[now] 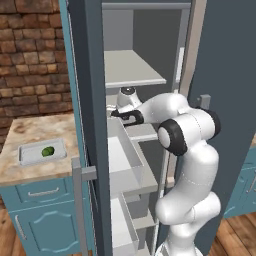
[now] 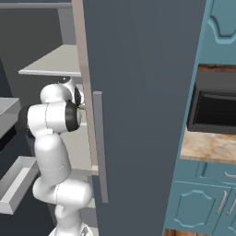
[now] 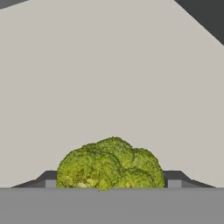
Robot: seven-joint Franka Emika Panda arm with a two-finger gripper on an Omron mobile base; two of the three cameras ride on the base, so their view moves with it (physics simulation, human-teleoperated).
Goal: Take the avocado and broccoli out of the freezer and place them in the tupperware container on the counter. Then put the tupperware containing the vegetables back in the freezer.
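- Brick wall backs a beige marbled worktop on a teal cabinet, seen in the left base view beside the tall dark freezer, whose door stands open.
- On the worktop lies the shallow pale tupperware; the dark green avocado sits inside it, towards its right half.
- Light grey shelves show inside the freezer, and white door bins hang on the open door's inner face.
- White arm rises from the lower right of that view and reaches into the freezer at mid-height, its hand between two shelves.
- From the right base view the fridge's closed slate door takes the middle of the scene, with a long grey bar handle on it; the arm bends in behind its edge, and a dark oven sits over another marbled top at far right.
- Hand view: the yellow-green broccoli rests on a pale shelf floor, directly between the two dark fingers, whose tips flank it left and right.
- Fingers stand apart on either side of the floret; whether their pads touch it cannot be told.
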